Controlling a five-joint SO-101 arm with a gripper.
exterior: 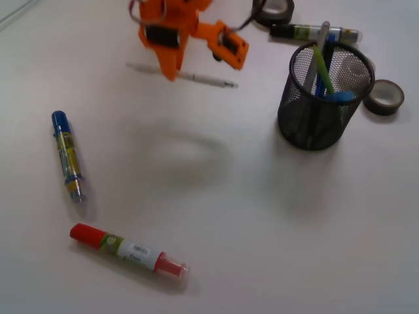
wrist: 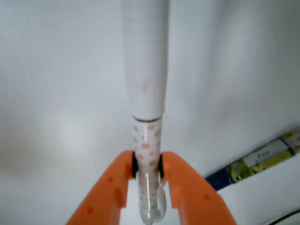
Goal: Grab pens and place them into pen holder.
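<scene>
My orange gripper (exterior: 173,68) is at the top of the front view, shut on the white pen with small dots (exterior: 208,80). That pen lies nearly level, sticking out to both sides of the jaws. The wrist view shows the two orange jaws pinching the dotted barrel (wrist: 146,145), gripper (wrist: 147,165), with the white cap end pointing away. The black mesh pen holder (exterior: 308,127) stands upright to the right, apart from the gripper. It holds a green pen (exterior: 323,69), a dark blue pen (exterior: 321,85), a light blue pen (exterior: 344,96) and a silver pen (exterior: 323,31).
A blue-capped yellow marker (exterior: 68,157) lies at the left and a red-capped marker (exterior: 127,248) near the front. Another marker (exterior: 314,31) (wrist: 262,157) lies behind the holder. Dark tape rolls sit at the back (exterior: 273,10) and right (exterior: 384,97).
</scene>
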